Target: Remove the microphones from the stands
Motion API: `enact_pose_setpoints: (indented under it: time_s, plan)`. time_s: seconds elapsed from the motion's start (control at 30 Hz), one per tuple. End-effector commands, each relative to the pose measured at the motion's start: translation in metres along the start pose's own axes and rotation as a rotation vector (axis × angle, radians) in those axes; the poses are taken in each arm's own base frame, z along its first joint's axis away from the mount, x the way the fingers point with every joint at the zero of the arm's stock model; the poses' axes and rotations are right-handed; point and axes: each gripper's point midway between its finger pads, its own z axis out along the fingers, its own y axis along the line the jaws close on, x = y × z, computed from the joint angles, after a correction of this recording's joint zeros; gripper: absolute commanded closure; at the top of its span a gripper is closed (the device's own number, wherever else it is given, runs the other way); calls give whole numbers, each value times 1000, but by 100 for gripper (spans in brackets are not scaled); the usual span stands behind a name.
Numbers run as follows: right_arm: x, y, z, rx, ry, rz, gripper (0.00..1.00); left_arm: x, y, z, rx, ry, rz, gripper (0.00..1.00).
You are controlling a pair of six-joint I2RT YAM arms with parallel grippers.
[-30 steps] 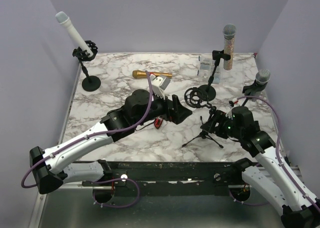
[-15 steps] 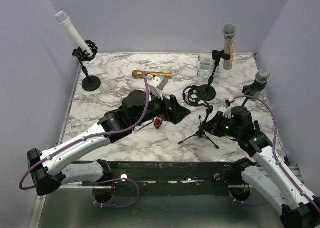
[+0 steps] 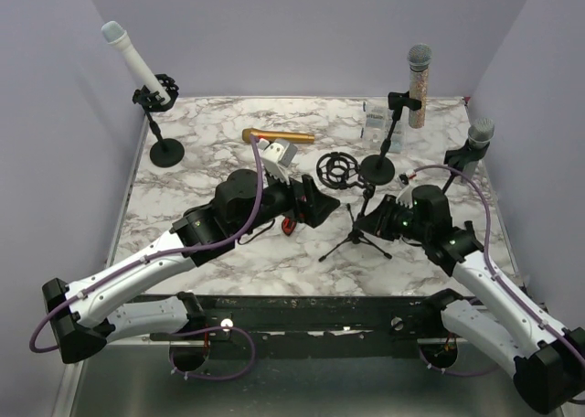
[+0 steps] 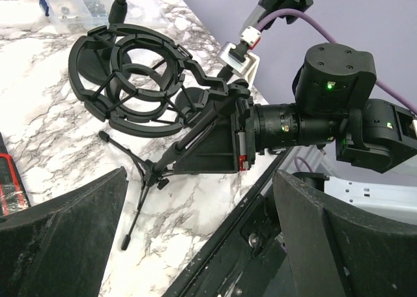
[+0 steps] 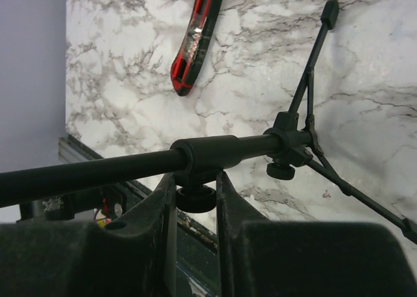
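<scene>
A black tripod stand (image 3: 364,231) with an empty ring-shaped shock mount (image 3: 335,169) leans over mid-table. My right gripper (image 3: 372,218) is shut on its pole (image 5: 208,152), with the pole's clamp knob between the fingers (image 5: 150,212). My left gripper (image 3: 322,200) stands open just left of the mount (image 4: 140,82), holding nothing. A gold microphone (image 3: 277,136) lies flat behind the left arm. A white microphone (image 3: 132,58) sits in a stand (image 3: 165,150) at the back left.
A glittery microphone (image 3: 418,83) on a round-base stand (image 3: 378,168) and a grey microphone (image 3: 479,135) stand at the back right. A red utility knife (image 3: 291,223) lies under the left wrist. A clear parts box (image 3: 376,120) sits at the back.
My right gripper has shut on the tripod stand's pole and carried it leftward. The shock mount has swung left and back. The left arm has drawn slightly left.
</scene>
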Motion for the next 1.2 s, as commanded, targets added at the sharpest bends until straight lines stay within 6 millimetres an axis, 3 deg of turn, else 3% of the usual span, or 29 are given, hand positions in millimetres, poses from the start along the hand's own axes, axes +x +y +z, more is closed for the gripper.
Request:
enact_pose_setpoints:
  time_s: [0.0,0.13,0.27,0.37,0.57,0.83,0.97,1.17]
  plan:
    - [4,-47,0,270,-5,-24,99,-4,5,-4,-27,-33,18,9]
    - [6,-54,5,408,-20,-82,99,-3,6,-4,-27,-33,18,9]
    - [3,-41,11,382,-18,-105,99,-2,8,-5,-33,-33,21,9]
    - [3,-27,13,325,-7,-94,75,-3,8,-6,-34,-36,24,9]
    - [11,-7,11,204,10,-54,48,-3,10,-9,-40,-37,29,9]
    - [16,20,0,-28,-52,-5,27,0,8,-9,-30,-27,23,9]
    - [15,20,0,-76,-42,15,23,1,6,-8,-22,-18,19,9]
    - [-2,6,-3,-254,-50,132,33,0,0,-5,0,-10,13,5]
